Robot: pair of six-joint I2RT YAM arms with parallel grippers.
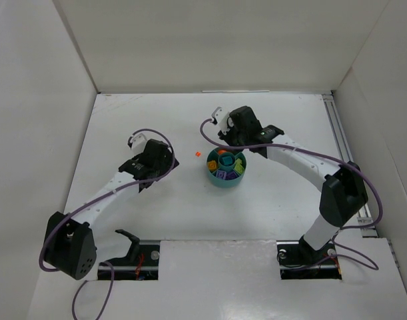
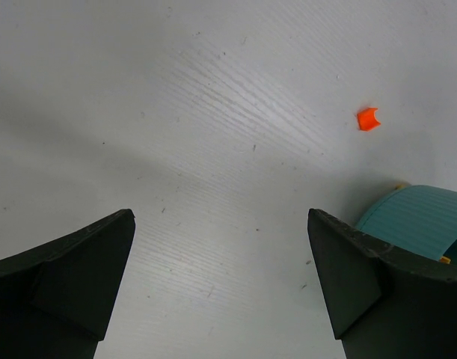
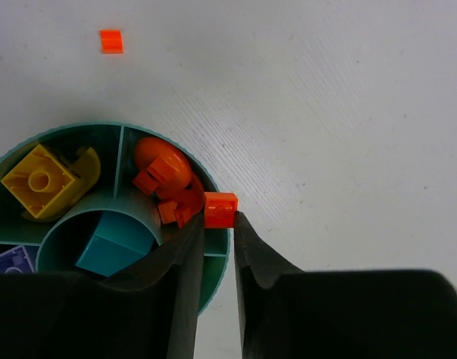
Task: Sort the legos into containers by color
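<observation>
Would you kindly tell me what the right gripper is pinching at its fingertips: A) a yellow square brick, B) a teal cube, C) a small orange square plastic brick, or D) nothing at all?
C: the right wrist view shows the right gripper closed on a small orange square plastic brick, by the rim of the round teal plastic dish.

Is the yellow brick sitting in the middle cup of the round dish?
No, the yellow plastic brick lies in a wedge section of the round teal plastic dish, while the centre cup holds a teal block.
</observation>
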